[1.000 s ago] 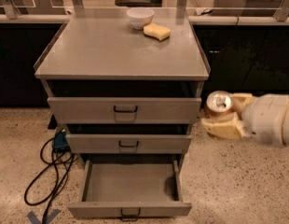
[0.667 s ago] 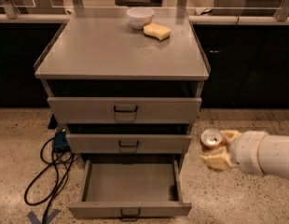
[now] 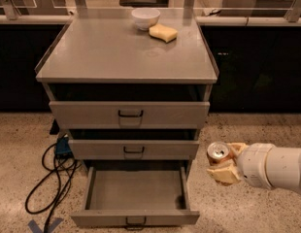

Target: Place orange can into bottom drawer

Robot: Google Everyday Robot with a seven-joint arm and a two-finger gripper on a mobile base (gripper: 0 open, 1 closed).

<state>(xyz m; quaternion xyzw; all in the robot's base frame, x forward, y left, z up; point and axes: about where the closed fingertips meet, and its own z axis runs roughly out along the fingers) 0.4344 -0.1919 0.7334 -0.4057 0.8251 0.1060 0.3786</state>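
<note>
Bottom drawer (image 3: 135, 218) nearest, pulled well out, lowest of three, dark wire handle (image 3: 134, 221) at front centre, tray floor bare grey. Right of it, off the cabinet's right side and over the speckled floor (image 3: 238, 212), gripper (image 3: 223, 163) on a white arm (image 3: 276, 167) coming in from the right edge. Jaws clamped on the orange can (image 3: 218, 152), pale tan fingers (image 3: 224, 174) hugging it above and below. Can sits outside the drawer, just right of the cabinet's front right corner, at about the height between the middle drawer front and the bottom drawer opening; silver top with tab faces the camera, so little of the body shows. Can not touching cabinet or floor. Left side of floor: black cables (image 3: 46, 183) looped beside the cabinet, a blue box (image 3: 63, 147) at their upper end, blue tape mark (image 3: 43, 224) at the bottom edge. Further up, middle drawer (image 3: 133, 149) open a little, top drawer (image 3: 130, 114) open a little more, both with dark handles. Grey cabinet top (image 3: 116, 52) above. At its back edge a white bowl (image 3: 145, 18), upright, and a yellow sponge (image 3: 163, 32) just right of it, very close; cannot tell if they touch. Behind: dark counter fronts (image 3: 257, 67) left and right, with a pale ledge along the top.
</note>
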